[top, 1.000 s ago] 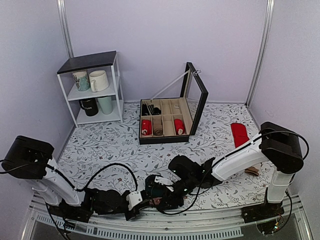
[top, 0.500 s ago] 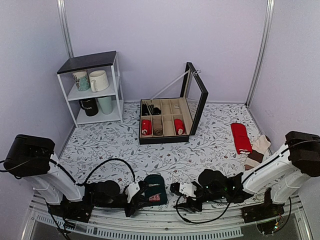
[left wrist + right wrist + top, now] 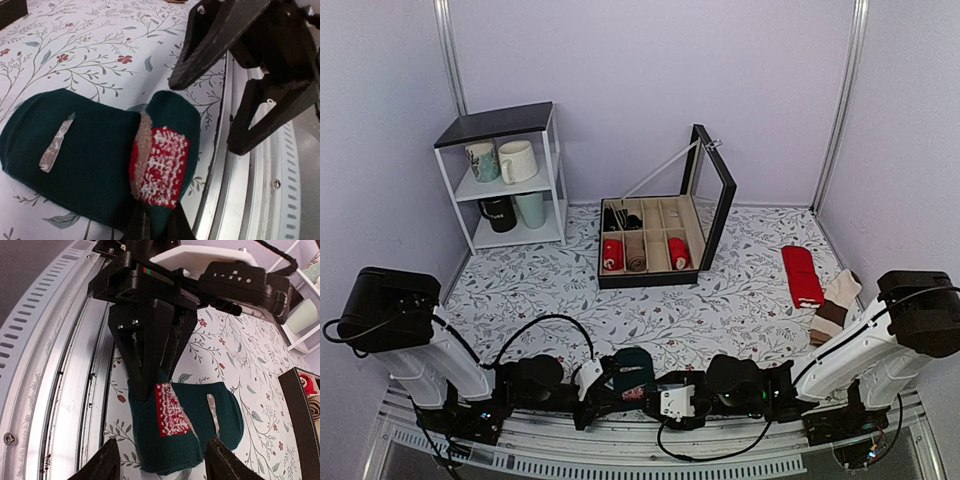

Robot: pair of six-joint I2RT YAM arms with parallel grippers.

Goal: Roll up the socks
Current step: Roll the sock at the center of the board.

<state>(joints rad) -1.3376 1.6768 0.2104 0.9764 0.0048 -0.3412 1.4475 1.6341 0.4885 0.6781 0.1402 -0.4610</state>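
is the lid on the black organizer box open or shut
Open: the lid stands raised at the right side of the box, leaving its compartments exposed.

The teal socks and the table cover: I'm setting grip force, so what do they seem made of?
The socks look like soft knit fabric, matt, with a fuzzy surface and a red-and-white woven patch. The table cover seems a smooth printed sheet, vinyl or cloth; the flat floral print leaves that open.

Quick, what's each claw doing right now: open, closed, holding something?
Left claw: closed, pinching the edge of the teal socks.
Right claw: open, holding nothing.
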